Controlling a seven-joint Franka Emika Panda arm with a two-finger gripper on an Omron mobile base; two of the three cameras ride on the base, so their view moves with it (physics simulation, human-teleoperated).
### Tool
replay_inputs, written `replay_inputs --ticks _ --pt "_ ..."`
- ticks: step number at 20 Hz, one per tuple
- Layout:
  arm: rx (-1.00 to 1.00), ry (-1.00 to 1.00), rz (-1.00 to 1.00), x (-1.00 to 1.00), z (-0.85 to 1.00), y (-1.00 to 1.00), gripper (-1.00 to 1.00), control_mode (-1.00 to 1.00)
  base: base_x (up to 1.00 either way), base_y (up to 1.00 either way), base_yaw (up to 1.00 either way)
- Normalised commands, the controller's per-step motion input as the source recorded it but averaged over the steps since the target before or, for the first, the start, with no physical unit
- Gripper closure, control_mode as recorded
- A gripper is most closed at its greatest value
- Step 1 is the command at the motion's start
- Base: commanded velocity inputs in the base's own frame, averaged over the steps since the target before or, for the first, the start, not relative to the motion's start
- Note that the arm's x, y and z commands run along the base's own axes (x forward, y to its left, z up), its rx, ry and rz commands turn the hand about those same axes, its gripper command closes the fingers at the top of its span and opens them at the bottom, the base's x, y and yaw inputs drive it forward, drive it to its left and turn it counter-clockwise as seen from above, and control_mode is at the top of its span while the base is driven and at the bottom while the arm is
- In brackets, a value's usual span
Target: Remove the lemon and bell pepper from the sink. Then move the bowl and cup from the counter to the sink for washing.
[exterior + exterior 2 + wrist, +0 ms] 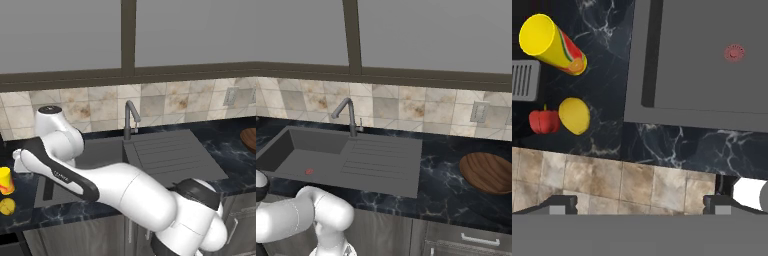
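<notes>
Dark marbled stone forms the desk [446, 170] before you, running under a wide window and a band of beige tiles. Your gripper [640, 206] hangs above the left end of that desk with its jaws spread wide and nothing between them, looking straight down.

Nearest below it, in the hand view, the lemon [574, 115] and the bell pepper [544, 121] lie touching one another on the stone, just beside the sink [707, 60] and outside its basin. That placement suggests the first half of the task is done: both fruits are out. Just beyond them stands the cup [552, 45], yellow with a red mark, upright on the desk; from the left base view it sits at the far left edge, with the lemon close in front of it. It looks like the next thing to take, being close under your gripper.

Moving outward, the basin holds only a flat dull red disc [734, 52] on its floor. A ribbed drainboard [381, 160] and a curved grey faucet [346, 114] lie to its right. Well apart, at the far right of the desk, rests the wooden bowl [487, 172].

Mind the lemon and pepper: they crowd the cup's near side, so a low approach could knock them.
</notes>
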Motion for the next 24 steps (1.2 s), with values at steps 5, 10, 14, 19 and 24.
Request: replay_inputs --ticks 5,10,14,19,24 --pt "0.00 0.00 -0.01 0.20 0.01 -0.04 -1.00 -1.00 0.00 0.00 0.00" --pt "0.01 0.00 -0.01 0.17 0.00 0.00 -1.00 -1.00 0.00 0.00 0.00" --pt "0.00 0.00 -0.02 0.14 0.00 0.03 -1.00 -1.00 0.00 0.00 0.00" --pt "0.02 0.00 -0.03 0.18 0.00 0.10 -1.00 -1.00 0.00 0.00 0.00" --pt "0.04 0.00 -0.02 0.19 0.00 0.14 -1.00 -1.00 0.00 0.00 0.00"
